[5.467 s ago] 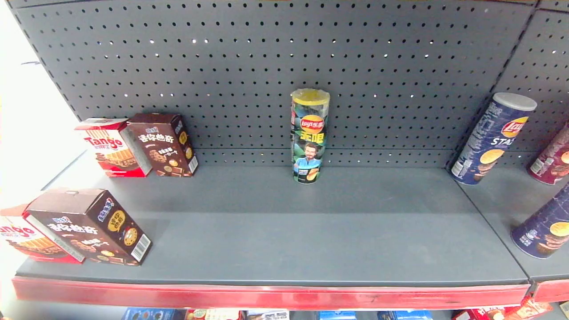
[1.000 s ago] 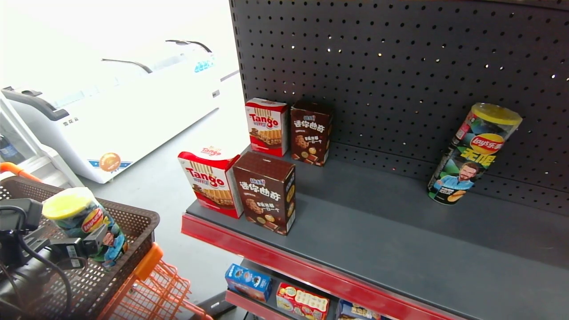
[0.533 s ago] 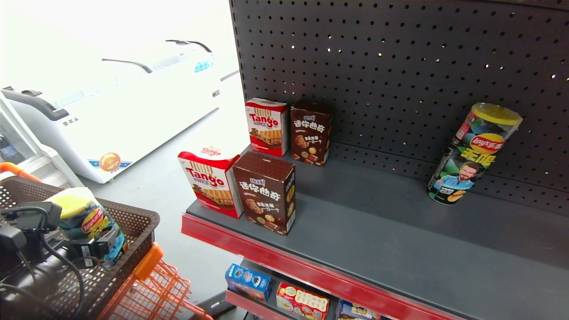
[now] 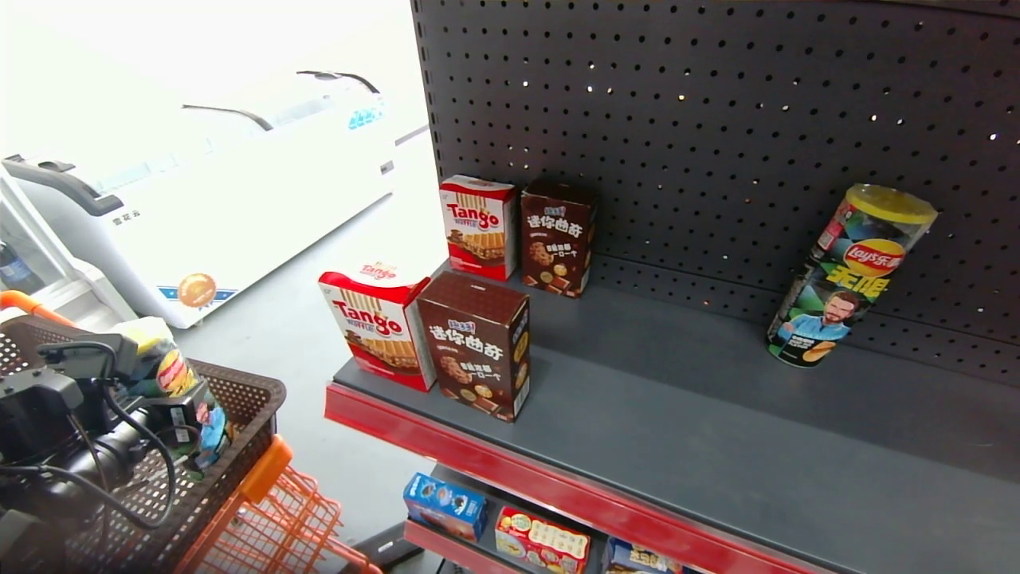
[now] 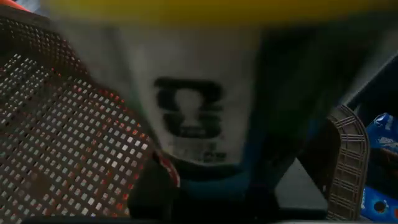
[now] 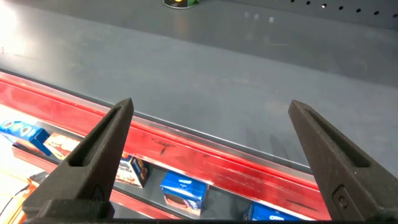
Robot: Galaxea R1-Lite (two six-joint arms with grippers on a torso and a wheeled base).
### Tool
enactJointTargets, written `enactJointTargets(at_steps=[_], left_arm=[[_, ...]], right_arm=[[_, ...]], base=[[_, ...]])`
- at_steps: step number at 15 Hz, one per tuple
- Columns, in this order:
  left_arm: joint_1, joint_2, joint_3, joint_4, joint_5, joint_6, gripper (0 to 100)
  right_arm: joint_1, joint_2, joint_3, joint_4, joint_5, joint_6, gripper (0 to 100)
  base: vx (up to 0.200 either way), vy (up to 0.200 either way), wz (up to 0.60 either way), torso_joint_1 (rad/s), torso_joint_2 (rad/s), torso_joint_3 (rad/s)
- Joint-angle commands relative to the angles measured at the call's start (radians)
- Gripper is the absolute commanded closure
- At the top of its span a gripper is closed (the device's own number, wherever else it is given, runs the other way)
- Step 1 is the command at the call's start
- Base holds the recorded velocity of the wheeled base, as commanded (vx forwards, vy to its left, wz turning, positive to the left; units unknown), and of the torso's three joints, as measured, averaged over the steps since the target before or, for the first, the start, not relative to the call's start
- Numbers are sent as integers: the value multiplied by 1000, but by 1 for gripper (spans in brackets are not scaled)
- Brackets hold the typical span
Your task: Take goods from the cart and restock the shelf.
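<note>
A chip can [image 4: 174, 373] with a yellow lid stands tilted in the brown cart basket [image 4: 253, 396] at the lower left, and my left gripper [image 4: 171, 402] is closing on it. Up close, that chip can [image 5: 199, 93] shows its white label and yellow lid against the basket mesh [image 5: 56, 137]. A matching can [image 4: 846, 275] stands at the back of the grey shelf [image 4: 677, 430], against the pegboard. My right gripper [image 6: 217, 162] hangs open above the shelf's red front edge [image 6: 205, 146], with nothing between its fingers.
Two red wafer boxes [image 4: 374, 327] [image 4: 476, 227] and two brown cookie boxes [image 4: 478, 343] [image 4: 558, 239] stand at the shelf's left end. Blue and red packs [image 4: 446, 502] fill the lower shelf. The basket rests on an orange cart frame [image 4: 275, 510]; a white freezer [image 4: 223, 199] stands behind.
The head camera has turned left from facing the shelf. Over the last second my left gripper has moved right with the chip can, which has tilted.
</note>
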Motion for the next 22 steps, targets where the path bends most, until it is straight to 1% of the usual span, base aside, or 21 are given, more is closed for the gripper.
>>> enactJointTargets(at_steps=[1, 4, 5, 6, 7, 9, 10, 11, 12, 13, 14, 15, 16, 17, 18, 19, 21, 22], left_arm=[[-11, 9, -8, 2, 0, 3, 100], [-42, -25, -17, 5, 0, 1, 100], [-58, -74, -21, 5, 0, 6, 100], [-61, -94, -28, 8, 0, 6, 100], [-59, -154, -49, 46, -5, 7, 100], [-58, -263, -129, 187, -11, 12, 100], [-58, -263, -129, 187, -11, 12, 100], [-61, -364, -170, 301, -67, 12, 100], [-62, -414, -186, 322, -94, 13, 100], [-77, -439, -186, 332, -94, 15, 100], [-116, -480, -176, 350, -89, 13, 100], [-143, -519, -167, 391, -75, 13, 100], [-166, -551, -166, 442, -64, 15, 100], [-179, -566, -163, 462, -72, 16, 100], [-252, -614, -138, 497, -74, 13, 100], [-320, -646, -121, 508, -70, 7, 100], [-395, -681, -138, 563, -75, 7, 100], [-443, -707, -132, 583, -78, -5, 100]], right_arm=[[-1, 0, 0, -1, 0, 0, 0], [1, 0, 0, -1, 0, 0, 0], [1, 0, 0, -1, 0, 0, 0], [1, 0, 0, -1, 0, 0, 0], [1, 0, 0, -1, 0, 0, 0], [1, 0, 0, -1, 0, 0, 0], [1, 0, 0, -1, 0, 0, 0], [1, 0, 0, -1, 0, 0, 0], [-1, 0, 0, -1, 0, 0, 0], [-1, 0, 0, -1, 0, 0, 0], [1, 0, 0, -1, 0, 0, 0], [1, 0, 0, -1, 0, 0, 0], [1, 0, 0, -1, 0, 0, 0], [1, 0, 0, -1, 0, 0, 0], [1, 0, 0, -1, 0, 0, 0], [1, 0, 0, -1, 0, 0, 0], [1, 0, 0, -1, 0, 0, 0], [-1, 0, 0, -1, 0, 0, 0]], base=[[0, 0, 0, 0, 0, 0], [0, 0, 0, 0, 0, 0], [0, 0, 0, 0, 0, 0], [0, 0, 0, 0, 0, 0], [0, 0, 0, 0, 0, 0], [0, 0, 0, 0, 0, 0], [0, 0, 0, 0, 0, 0], [0, 0, 0, 0, 0, 0], [0, 0, 0, 0, 0, 0], [0, 0, 0, 0, 0, 0], [0, 0, 0, 0, 0, 0], [0, 0, 0, 0, 0, 0], [0, 0, 0, 0, 0, 0], [0, 0, 0, 0, 0, 0], [0, 0, 0, 0, 0, 0], [0, 0, 0, 0, 0, 0], [0, 0, 0, 0, 0, 0], [0, 0, 0, 0, 0, 0]])
